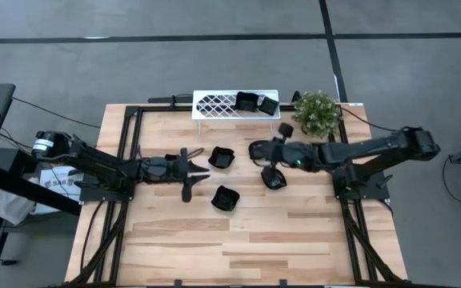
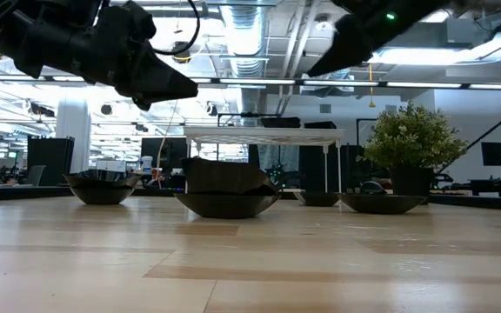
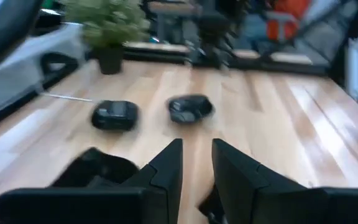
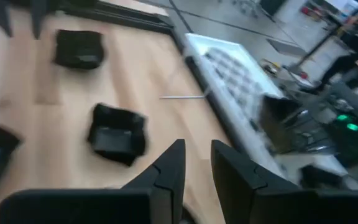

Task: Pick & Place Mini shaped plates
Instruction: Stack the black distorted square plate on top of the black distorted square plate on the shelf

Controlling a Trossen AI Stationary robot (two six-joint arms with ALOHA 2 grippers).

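Several mini shaped plates, small glossy black dishes, rest on their bases on the wooden table: one point(image 1: 221, 158) just ahead of my left gripper point(image 1: 205, 166), one point(image 1: 226, 198) nearer the front, and two point(image 1: 258, 150) point(image 1: 274, 178) below my right gripper point(image 1: 266, 152). Two more plates point(image 1: 248, 101) point(image 1: 269, 105) sit on the white lattice rack point(image 1: 234, 105) at the far edge. My left gripper point(image 3: 196, 163) is open with nothing between its fingers. My right gripper point(image 4: 197, 163) hovers high above the table, also open with nothing in it, with a squarish plate point(image 4: 115, 134) ahead of it.
A potted plant point(image 1: 317, 112) stands at the far right, beside the rack. A black frame runs along the table's left, right and far edges point(image 1: 126, 128). The front half of the table point(image 1: 238, 240) is bare wood.
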